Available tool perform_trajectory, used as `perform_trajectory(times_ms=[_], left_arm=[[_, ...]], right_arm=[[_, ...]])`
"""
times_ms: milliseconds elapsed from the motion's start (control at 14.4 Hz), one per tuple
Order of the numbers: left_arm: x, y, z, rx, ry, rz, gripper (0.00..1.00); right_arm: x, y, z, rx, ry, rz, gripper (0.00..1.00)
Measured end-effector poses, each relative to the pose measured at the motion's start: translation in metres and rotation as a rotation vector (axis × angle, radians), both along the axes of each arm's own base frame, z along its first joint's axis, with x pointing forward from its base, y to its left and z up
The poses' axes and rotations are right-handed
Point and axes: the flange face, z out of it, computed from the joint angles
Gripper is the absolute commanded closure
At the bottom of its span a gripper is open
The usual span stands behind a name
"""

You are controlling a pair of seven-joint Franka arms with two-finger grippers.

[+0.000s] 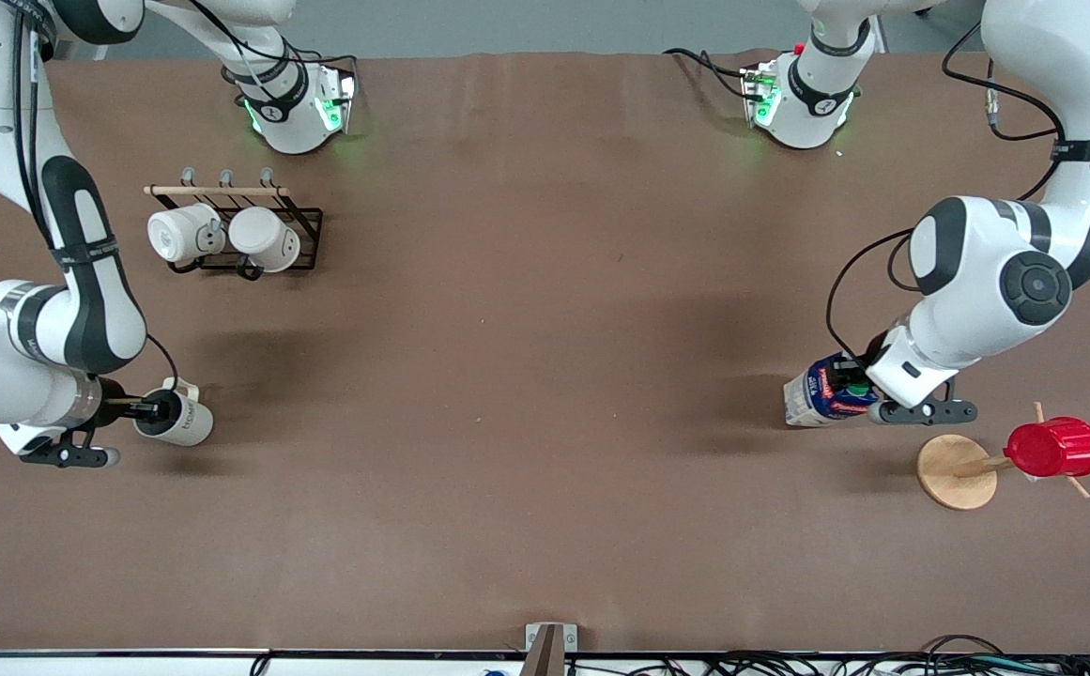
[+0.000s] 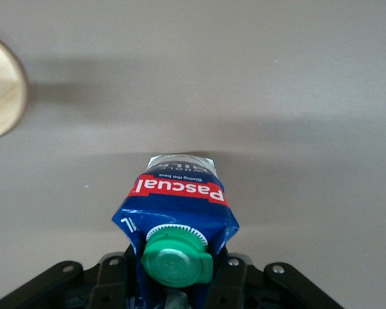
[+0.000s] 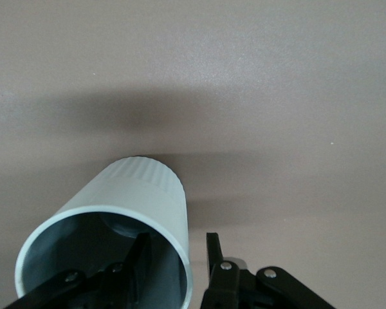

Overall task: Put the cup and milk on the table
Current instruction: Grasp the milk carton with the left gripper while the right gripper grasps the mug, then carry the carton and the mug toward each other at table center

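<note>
The cup (image 1: 178, 420), off-white with dark lettering, is upright on the brown table (image 1: 545, 376) near the right arm's end. My right gripper (image 1: 152, 408) is over its rim. In the right wrist view the cup (image 3: 135, 193) shows its grey inside, and my right gripper (image 3: 178, 241) has one finger inside and one outside, both apart from the wall. The milk (image 1: 821, 394) is upright near the left arm's end. My left gripper (image 1: 852, 392) is shut on its blue top. The left wrist view shows the milk (image 2: 177, 193), its green cap (image 2: 177, 257) and my left gripper (image 2: 177, 273).
A black wire rack (image 1: 305, 225) with two white mugs (image 1: 225, 235) stands farther from the front camera than the cup. A wooden stand (image 1: 956, 471) holding a red ribbed cup (image 1: 1056, 448) is close beside the milk; its round base also shows in the left wrist view (image 2: 0, 87).
</note>
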Motion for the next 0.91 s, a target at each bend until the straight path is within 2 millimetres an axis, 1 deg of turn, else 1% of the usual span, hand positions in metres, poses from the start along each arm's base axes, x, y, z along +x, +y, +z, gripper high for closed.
perform_trajectory(times_ms=[139,278,418,627,766,905], left_arm=[[-0.001,-0.014,0.002,-0.006,0.000,0.007,0.79],[-0.001,-0.020,0.004,-0.008,0.003,0.014,0.79],[-0.001,-0.023,0.005,-0.007,0.007,0.015,0.79],[0.000,-0.028,0.009,-0.009,-0.001,0.018,0.79],[0.002,-0.039,0.016,-0.012,-0.012,0.028,0.79],[0.002,-0.058,0.027,-0.014,-0.014,0.024,0.80]], right_arm=[[0.000,0.000,0.000,0.001,0.001,0.000,0.84],[0.000,0.001,0.000,0.001,0.001,0.001,0.84],[0.000,0.002,0.000,0.001,0.000,0.002,0.85],[0.001,0.004,0.000,0.002,0.000,0.006,0.94],[0.002,0.007,0.001,0.002,-0.004,0.010,0.99],[0.003,0.009,0.003,0.002,-0.009,0.013,1.00]])
